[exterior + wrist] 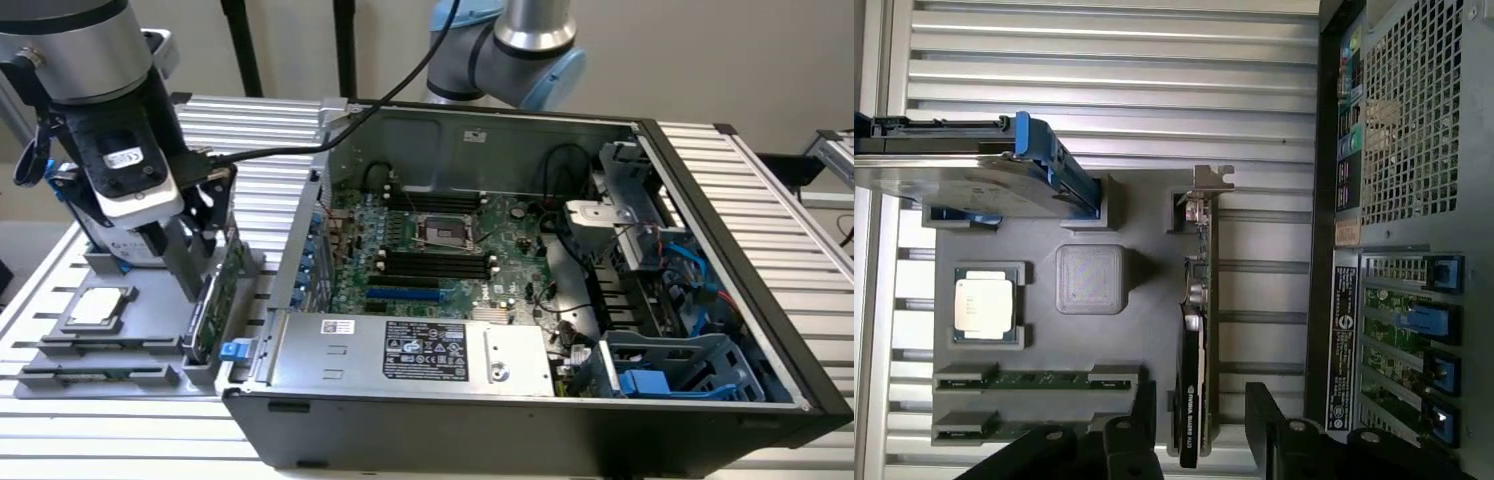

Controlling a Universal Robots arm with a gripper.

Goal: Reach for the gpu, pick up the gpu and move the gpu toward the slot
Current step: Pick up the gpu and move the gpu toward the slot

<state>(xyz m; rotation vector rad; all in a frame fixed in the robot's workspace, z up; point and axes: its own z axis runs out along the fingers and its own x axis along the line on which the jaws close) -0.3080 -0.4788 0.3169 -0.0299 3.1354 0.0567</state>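
- The gpu [1194, 330] stands on its thin edge in a holder on the gray tray [1144, 330]. The tray is just beside the open computer case [534, 420], on the exterior view's left.
- Your gripper [1199, 445] hangs right over one end of the card. The jaws are wide, with one finger on each side. I think they are not touching the card yet.
- It looks like you are at the end of the reach, just ahead of the grab.
- Line the card up in the middle of the gap, so both fingers [1274, 430] meet it at the same time. If one hits first, the card may tip in its holder.
- Go down straight. Grab the flat green faces, not the silver bracket [1209, 185] at the far end.
- Squeeze gently. The card is thin and could bend or slip.
- Stay away from the memory sticks [1034, 380] and the processor chip [984, 305] on the same tray.
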